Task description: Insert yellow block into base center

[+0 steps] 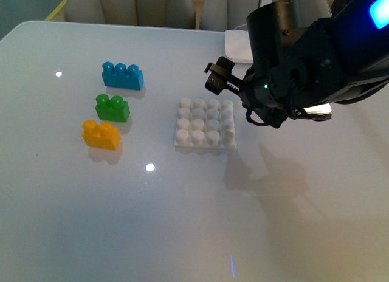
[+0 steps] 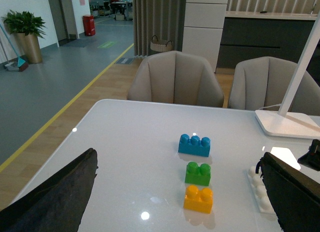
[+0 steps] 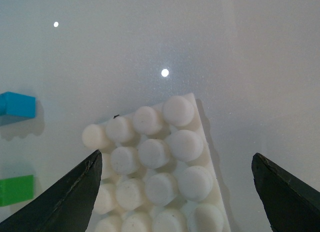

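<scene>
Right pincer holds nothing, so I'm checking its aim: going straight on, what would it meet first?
Probably the base: its studs fill the gap of the open right pincer in the wrist view, though depth is unclear.

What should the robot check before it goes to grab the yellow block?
1. Yellow block lying free, nothing on top of it: ok.
2. Middle of the base bare: ok.
3. Right end effector open and empty: ok.
4. Right end effector above the yellow block: not ok, it hangs over the base.
5. Enough gap between the green block and the yellow block for a grip: cannot tell, they sit very close.
6. Left end effector open and empty: ok.
</scene>
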Available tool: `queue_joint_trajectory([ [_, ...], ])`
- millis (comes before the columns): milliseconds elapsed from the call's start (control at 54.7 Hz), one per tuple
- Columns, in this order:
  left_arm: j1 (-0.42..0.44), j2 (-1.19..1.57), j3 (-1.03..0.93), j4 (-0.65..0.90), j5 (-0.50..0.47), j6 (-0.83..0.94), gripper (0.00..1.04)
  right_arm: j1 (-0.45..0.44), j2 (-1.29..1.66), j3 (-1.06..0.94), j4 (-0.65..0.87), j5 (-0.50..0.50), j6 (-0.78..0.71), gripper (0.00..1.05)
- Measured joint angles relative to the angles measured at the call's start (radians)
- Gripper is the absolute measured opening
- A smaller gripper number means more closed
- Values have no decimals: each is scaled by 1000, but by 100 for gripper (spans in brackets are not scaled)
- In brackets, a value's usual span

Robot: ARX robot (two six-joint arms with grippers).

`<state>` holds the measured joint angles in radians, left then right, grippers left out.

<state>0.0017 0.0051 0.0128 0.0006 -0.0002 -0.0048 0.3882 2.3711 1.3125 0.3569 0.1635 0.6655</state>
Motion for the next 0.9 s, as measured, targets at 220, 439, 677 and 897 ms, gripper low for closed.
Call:
queue_joint_trajectory([
  [220,0,0,0,0,0,0,97,-37,-237,-241,131,-6,-136,96],
  [439,0,0,0,0,0,0,97,-97,-590,-550,200,-50,-243,96],
  [677,0,0,0,0,0,0,97,-220,-873,-987,791,-4,-581,61],
  [897,0,0,0,0,0,0,97,-280,-1091,-1149,743,-56,-640,25],
])
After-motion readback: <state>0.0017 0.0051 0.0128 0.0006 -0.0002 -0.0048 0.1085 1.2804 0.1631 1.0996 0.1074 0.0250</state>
